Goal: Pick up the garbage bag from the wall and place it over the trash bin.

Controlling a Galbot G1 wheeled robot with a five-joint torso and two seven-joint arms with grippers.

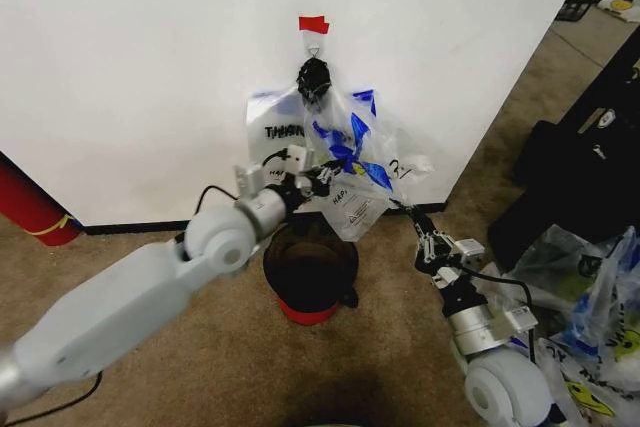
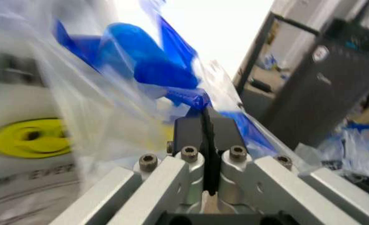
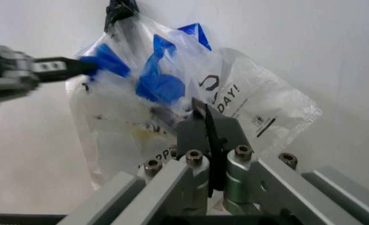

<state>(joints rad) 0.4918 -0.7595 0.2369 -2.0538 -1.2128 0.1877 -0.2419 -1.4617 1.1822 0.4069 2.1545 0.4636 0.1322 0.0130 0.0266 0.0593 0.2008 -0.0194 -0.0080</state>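
Note:
The garbage bag point(image 1: 352, 152), clear and crinkly with blue patches, hangs by a black knot from a small hook point(image 1: 313, 44) on the white wall point(image 1: 150, 67), under a strip of red tape point(image 1: 313, 24). My left gripper point(image 1: 325, 178) is shut on a blue fold at the bag's left side; its wrist view shows the fingertips pinching blue plastic point(image 2: 200, 101) beside a yellow smiley point(image 2: 31, 137). My right gripper point(image 1: 408, 213) is shut at the bag's lower right edge point(image 3: 191, 101). The left gripper point(image 3: 84, 66) also appears in the right wrist view. The black trash bin point(image 1: 350, 257) with its red base stands directly below.
A flat clear bag point(image 1: 272, 125) with black lettering hangs behind on the same hook. A big red cylinder point(image 1: 30, 205) stands at the left by the baseboard. Black cases point(image 1: 575, 172) and heaped clear bags point(image 1: 600, 307) crowd the right side. The floor is brown carpet.

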